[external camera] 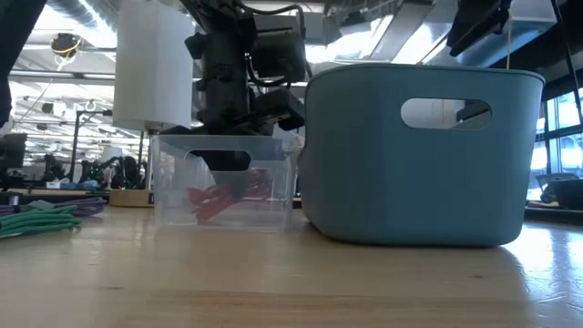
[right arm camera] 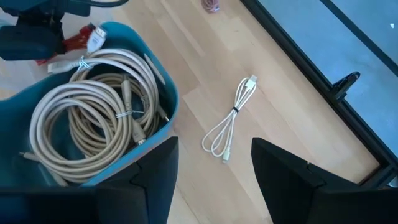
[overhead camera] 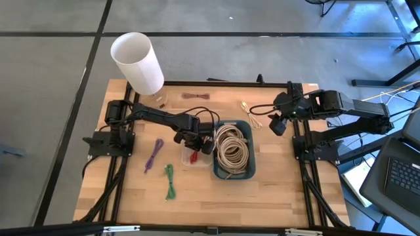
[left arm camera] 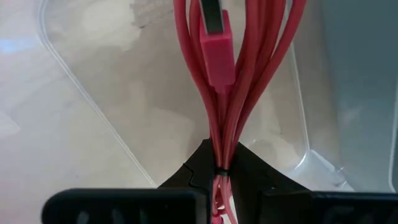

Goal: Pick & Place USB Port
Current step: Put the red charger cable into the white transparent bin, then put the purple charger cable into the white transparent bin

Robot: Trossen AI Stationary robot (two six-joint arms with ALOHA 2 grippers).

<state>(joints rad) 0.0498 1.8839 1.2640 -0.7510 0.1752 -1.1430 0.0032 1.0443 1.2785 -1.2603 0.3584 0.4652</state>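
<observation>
A red USB cable bundle (left arm camera: 217,93), with its plug (left arm camera: 214,53) showing, hangs in a clear plastic box (external camera: 223,182). The box stands against the left side of a blue bin (overhead camera: 233,149) at the middle of the table. My left gripper (left arm camera: 219,171) points down into the box, shut on the bundle; the high view shows my left gripper (overhead camera: 190,141) over the box. My right gripper (right arm camera: 214,162) hangs open and high over the table's right side, beyond the bin, with nothing between its fingers. My left gripper pinches the red bundle between its two fingers at the tied waist (left arm camera: 219,158), several strands together. The fingers come from above, pointing down. The loops and the plug hang below them inside the clear box; whether the lower end (external camera: 219,199) rests on the box floor I cannot tell.
The blue bin holds coils of beige cable (right arm camera: 93,118). Loose on the table lie a purple cable (overhead camera: 154,154), a green cable (overhead camera: 169,180), a white cable (right arm camera: 233,118) and a brown cable (overhead camera: 195,96). A tall white cylinder (overhead camera: 138,62) stands at the far left corner.
</observation>
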